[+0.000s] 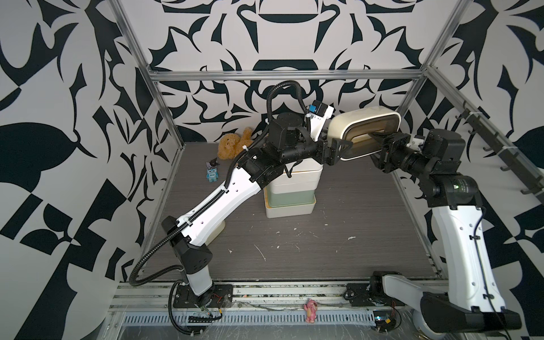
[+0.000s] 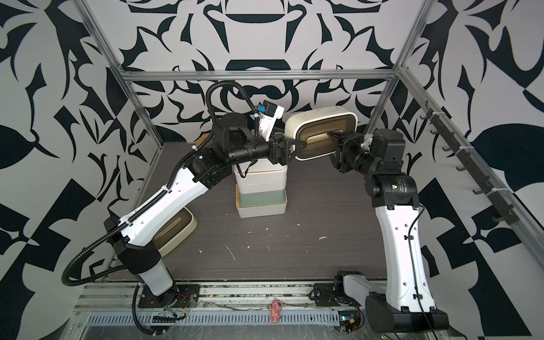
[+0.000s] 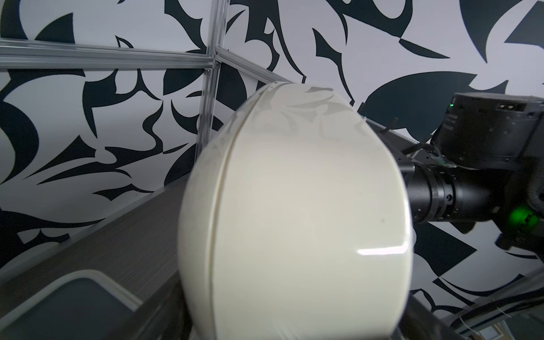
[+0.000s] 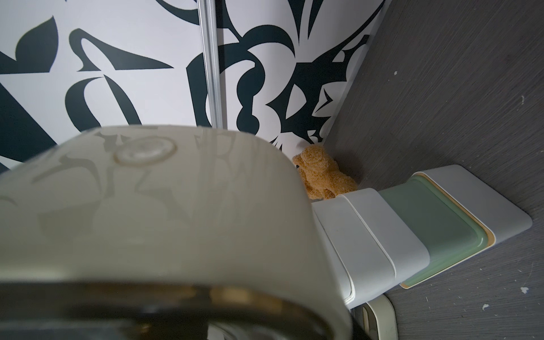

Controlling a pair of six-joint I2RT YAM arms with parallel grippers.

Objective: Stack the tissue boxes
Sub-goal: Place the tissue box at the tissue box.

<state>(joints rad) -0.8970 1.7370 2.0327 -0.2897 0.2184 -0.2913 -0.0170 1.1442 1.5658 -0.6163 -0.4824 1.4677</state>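
Cream box (image 1: 341, 126) with dark-brown lid (image 1: 362, 150) held aloft on its side, clear of stack (image 1: 290, 188), lid turned toward both top views. Right gripper (image 1: 375, 136) clamped on lid at slot, one finger pushed inside. Left gripper (image 1: 341, 150) set at box's opposite end, jaws spread across it; grip cannot be told. Stack stood mid-table (image 1: 353, 235): white base, sage green, white tiers above. Second cream box (image 2: 176, 229) lain beneath left arm.
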